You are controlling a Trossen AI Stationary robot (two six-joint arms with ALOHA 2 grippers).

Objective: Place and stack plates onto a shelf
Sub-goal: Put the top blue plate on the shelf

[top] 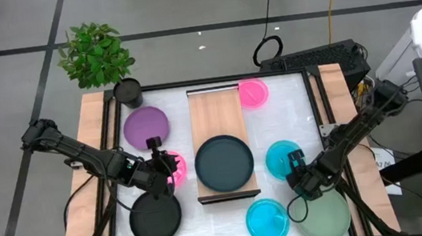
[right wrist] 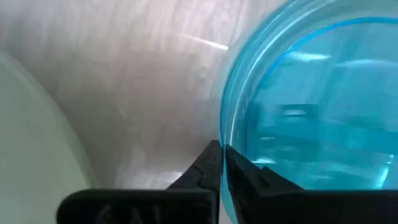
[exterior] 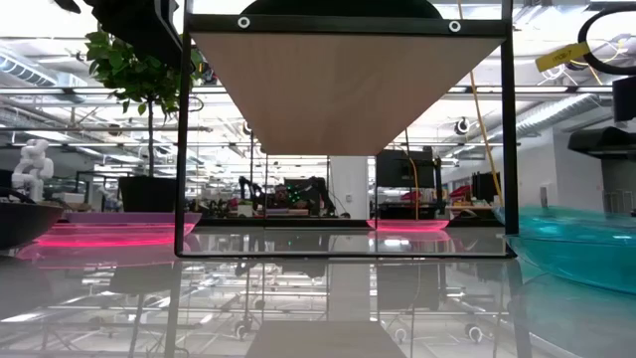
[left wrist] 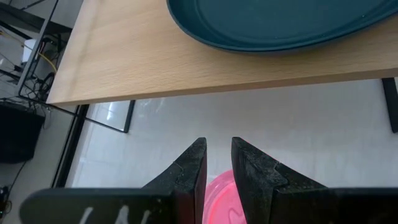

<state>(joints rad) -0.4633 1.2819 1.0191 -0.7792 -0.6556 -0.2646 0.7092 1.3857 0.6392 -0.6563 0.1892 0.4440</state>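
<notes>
Shelf: the light-wood shelf [top: 221,145] stands raised at the desk's middle, running from the far edge toward the near one.
Plate on shelf: a dark teal plate [top: 224,163] lies on the shelf's near half.
Right tool: the right tool [right wrist: 221,163] sits low between the two cyan plates, its fingers pinched on the rim of the far cyan plate.
Left tool: the left tool [left wrist: 217,168] hangs over the pink plate [top: 173,167] left of the shelf, its fingers a narrow gap apart and holding nothing.
Other plates: purple plate [top: 146,126] far left, black plate [top: 156,218] near left, small pink plate [top: 254,92] far right, second cyan plate [top: 280,158], sage-green plate [top: 326,217] near right.
Surroundings: a potted plant [top: 96,53] stands at the desk's far left corner.
</notes>
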